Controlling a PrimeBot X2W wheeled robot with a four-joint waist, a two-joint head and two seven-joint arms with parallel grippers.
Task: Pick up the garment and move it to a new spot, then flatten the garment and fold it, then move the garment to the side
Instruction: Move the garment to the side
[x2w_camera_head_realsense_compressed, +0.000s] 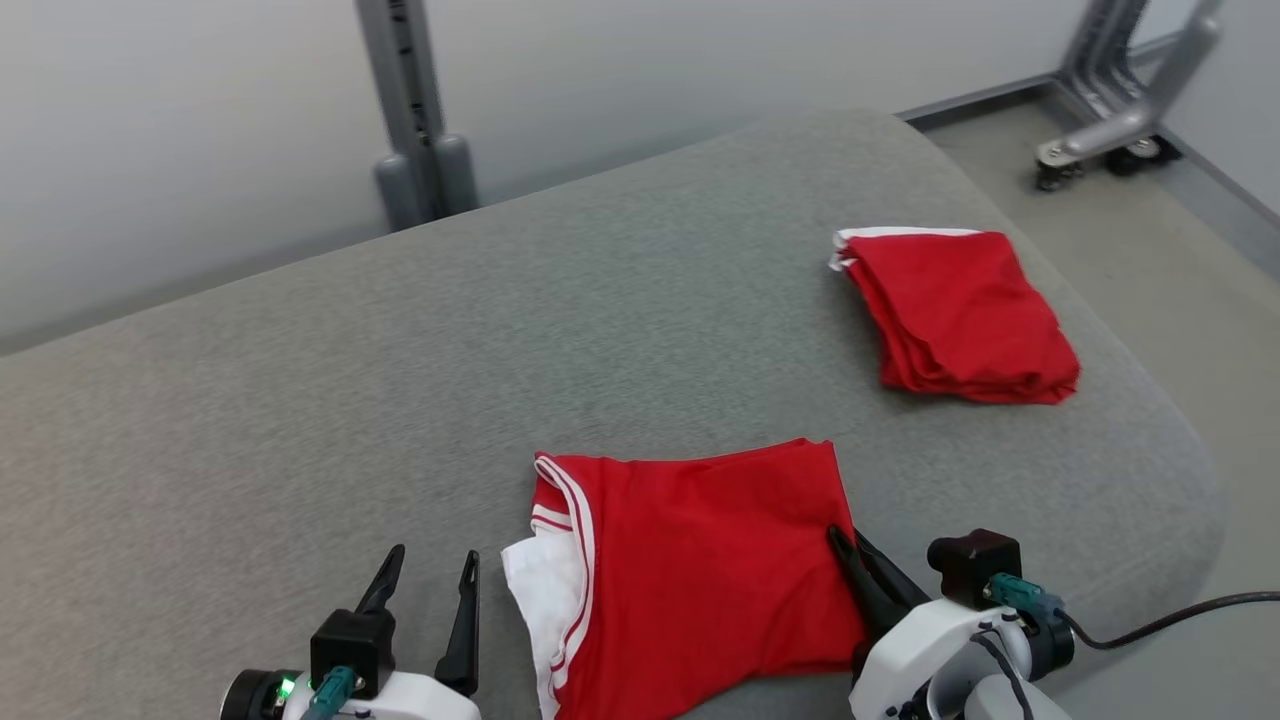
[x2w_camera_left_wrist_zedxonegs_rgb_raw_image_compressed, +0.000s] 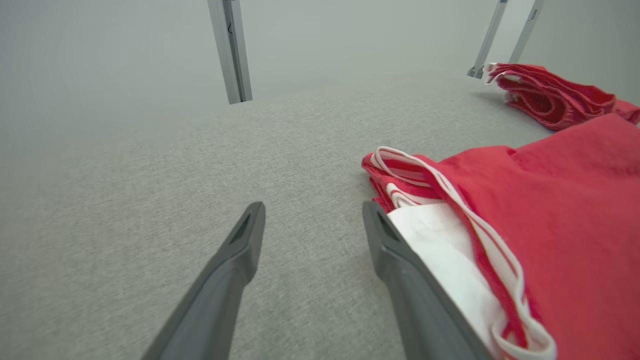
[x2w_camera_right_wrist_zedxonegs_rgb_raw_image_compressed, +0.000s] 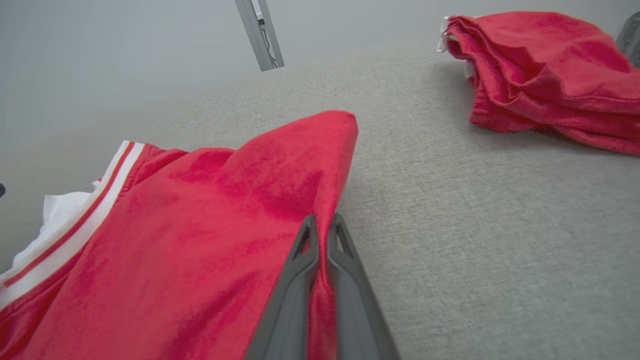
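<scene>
1. Red garment (x2w_camera_head_realsense_compressed: 700, 570) w/ white-striped trim lies folded at the front edge of the grey cushion (x2w_camera_head_realsense_compressed: 300, 400), about mid-way along it. White lining shows at its left side.
2. R gripper (x2w_camera_head_realsense_compressed: 850, 545) is clamped tight on the garment's right edge. In the right wrist view red cloth is pinched between the two fingers (x2w_camera_right_wrist_zedxonegs_rgb_raw_image_compressed: 300, 280), and the fabric peaks up just ahead of the tips.
3. L gripper (x2w_camera_head_realsense_compressed: 434, 552) sits at the front edge w/ jaws spread wide, holding nothing. It's just beside the white lining; can't tell if the nearer finger (x2w_camera_left_wrist_zedxonegs_rgb_raw_image_compressed: 400, 270) touches it.
4. Folded red pile (x2w_camera_head_realsense_compressed: 960, 315), w/ a white edge at the back, rests near the cushion's far right corner, well apart from the garment.
5. Beyond the far edge: metal post (x2w_camera_head_realsense_compressed: 415, 120) against the wall, and a wheeled frame (x2w_camera_head_realsense_compressed: 1110, 120) on the floor (x2w_camera_head_realsense_compressed: 1150, 290) off the right side.
</scene>
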